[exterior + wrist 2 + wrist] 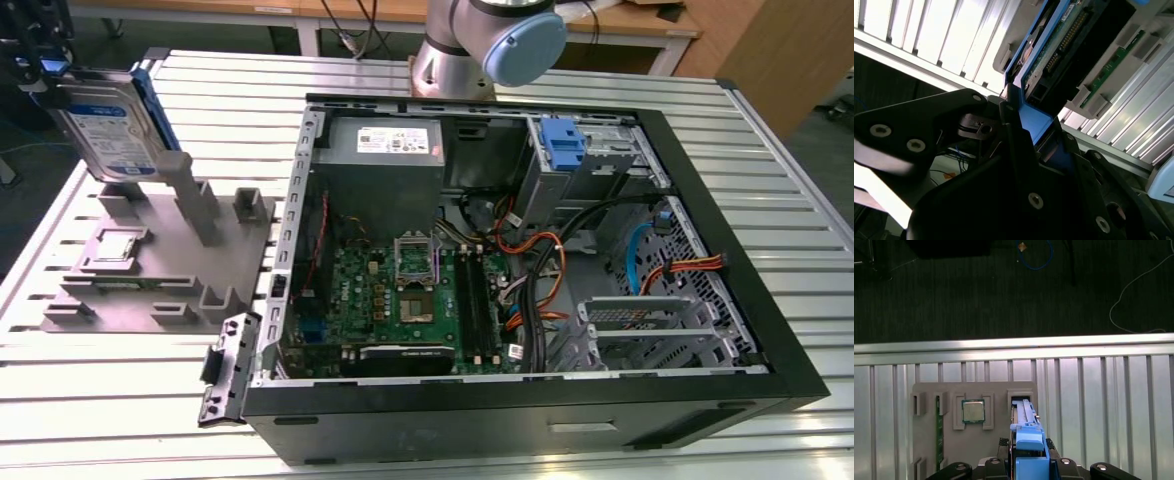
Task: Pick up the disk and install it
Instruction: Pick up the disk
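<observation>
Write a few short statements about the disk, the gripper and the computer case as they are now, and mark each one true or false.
1. The disk stands upright at the grey fixture, outside the computer case. True.
2. The disk already sits in the drive bay of the case. False: it is at the exterior view's left of the case, over the fixture.
3. The gripper is closed on the disk's blue rail. True.
4. The square pocket of the fixture is empty. False: a chip lies in it.
5. The side of the case is closed. False: it is open and the motherboard shows.
</observation>
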